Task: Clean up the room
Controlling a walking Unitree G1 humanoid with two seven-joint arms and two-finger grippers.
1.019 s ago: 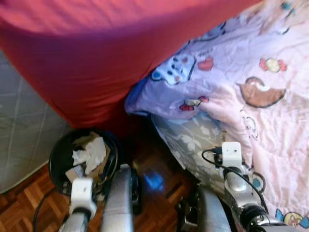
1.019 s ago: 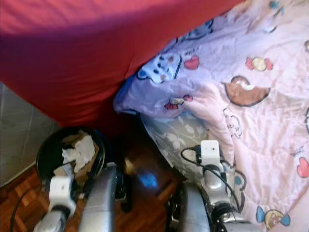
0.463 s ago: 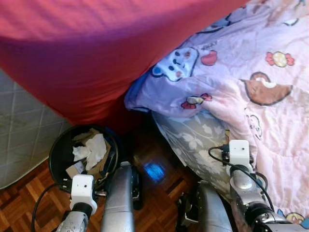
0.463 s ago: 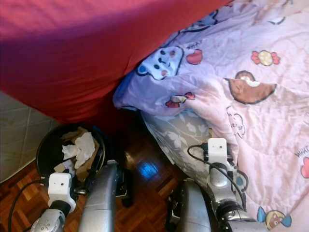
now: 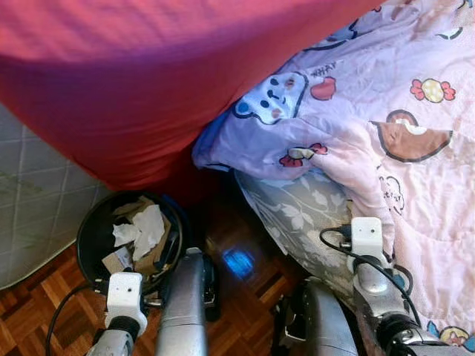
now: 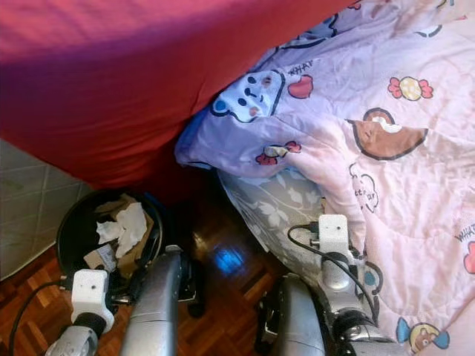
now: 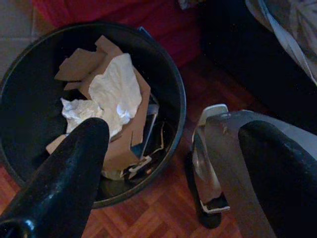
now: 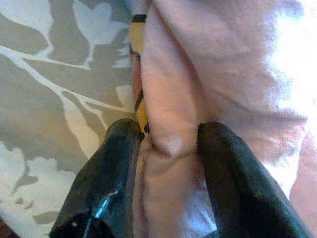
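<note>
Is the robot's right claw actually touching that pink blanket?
Touching. The right wrist view shows the right gripper with both black fingers pressed against a fold of the pink blanket.

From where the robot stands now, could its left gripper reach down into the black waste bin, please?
Probably yes. The left gripper hangs open just above the black waste bin, with nothing between them. Crumpled paper and cardboard fill the bin but leave its mouth open.

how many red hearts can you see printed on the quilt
2: one heart beside the blue-and-white cartoon face near the red sheet, another heart at the view's right edge. Folds may hide more.
</note>
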